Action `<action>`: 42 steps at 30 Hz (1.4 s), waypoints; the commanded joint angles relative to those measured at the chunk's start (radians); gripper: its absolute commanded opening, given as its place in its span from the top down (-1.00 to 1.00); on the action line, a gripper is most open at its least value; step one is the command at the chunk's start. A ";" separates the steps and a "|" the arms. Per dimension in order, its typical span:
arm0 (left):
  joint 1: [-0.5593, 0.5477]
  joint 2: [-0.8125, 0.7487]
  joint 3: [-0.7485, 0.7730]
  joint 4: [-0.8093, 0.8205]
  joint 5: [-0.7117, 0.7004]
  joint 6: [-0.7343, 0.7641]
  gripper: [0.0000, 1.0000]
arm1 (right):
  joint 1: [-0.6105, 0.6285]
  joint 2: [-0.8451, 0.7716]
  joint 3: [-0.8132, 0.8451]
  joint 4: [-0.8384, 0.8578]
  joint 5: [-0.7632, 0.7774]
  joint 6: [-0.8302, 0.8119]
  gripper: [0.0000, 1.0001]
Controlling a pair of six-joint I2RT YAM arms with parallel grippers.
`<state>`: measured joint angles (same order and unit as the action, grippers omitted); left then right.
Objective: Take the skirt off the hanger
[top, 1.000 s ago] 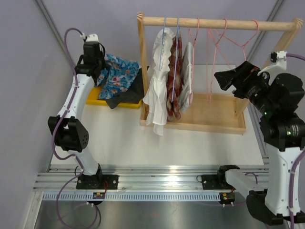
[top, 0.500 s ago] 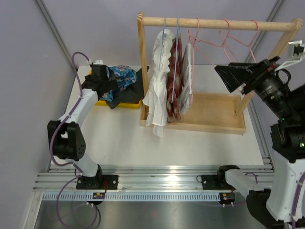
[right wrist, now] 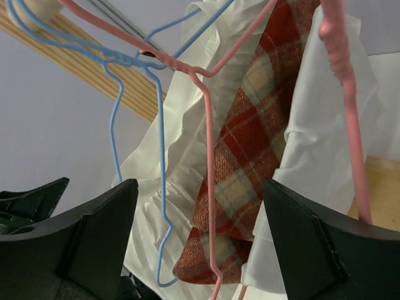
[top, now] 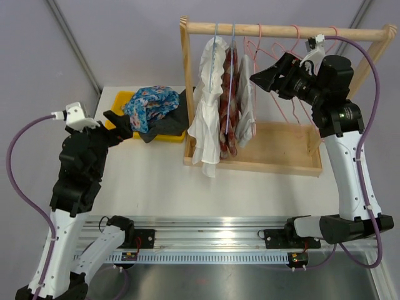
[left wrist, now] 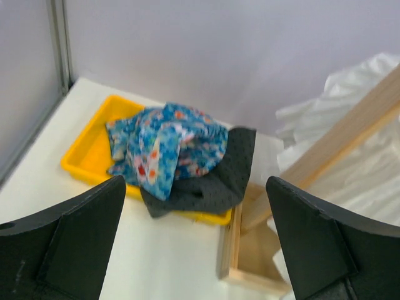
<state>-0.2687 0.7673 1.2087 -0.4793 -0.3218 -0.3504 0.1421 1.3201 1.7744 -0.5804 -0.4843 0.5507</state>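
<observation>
white table [top: 150, 181] with wooden rack [top: 275, 29], plaid skirt [top: 230, 106]

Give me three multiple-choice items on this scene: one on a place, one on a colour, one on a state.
1. The floral cloth lies: A) in the tray B) on the rack's base C) over the rail.
2. The tray is: A) green B) yellow C) white.
3. The right gripper is: A) shut on a hanger B) shut on cloth C) open.
Key: 1 A, it is heaped in the tray; 2 B, its rim shows yellow; 3 C, its fingers stand wide apart, gripping nothing.
</observation>
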 commanded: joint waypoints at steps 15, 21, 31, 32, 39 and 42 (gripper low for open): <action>-0.021 -0.177 -0.267 -0.065 0.142 -0.062 -0.98 | 0.122 0.082 -0.053 0.108 0.157 -0.018 1.00; -0.033 -0.086 -0.177 -0.041 0.176 -0.012 -0.98 | 0.122 0.117 0.167 -0.042 0.176 -0.069 1.00; -0.493 0.289 0.345 -0.055 -0.005 0.185 -0.98 | 0.122 0.041 0.309 -0.173 0.092 -0.008 1.00; -0.532 0.344 0.406 -0.045 0.006 0.200 -0.98 | 0.123 0.028 0.301 -0.177 0.070 -0.002 1.00; -0.734 0.447 0.418 0.174 0.446 0.252 -0.98 | 0.122 -0.097 0.229 -0.190 -0.026 0.060 1.00; -0.793 0.469 0.376 0.260 0.536 0.257 -0.98 | 0.122 -0.130 0.253 -0.213 -0.062 0.081 1.00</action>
<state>-1.0122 1.2282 1.6070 -0.3687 0.0250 -0.1295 0.2619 1.2369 1.9949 -0.8356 -0.4675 0.6022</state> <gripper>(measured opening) 0.987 0.044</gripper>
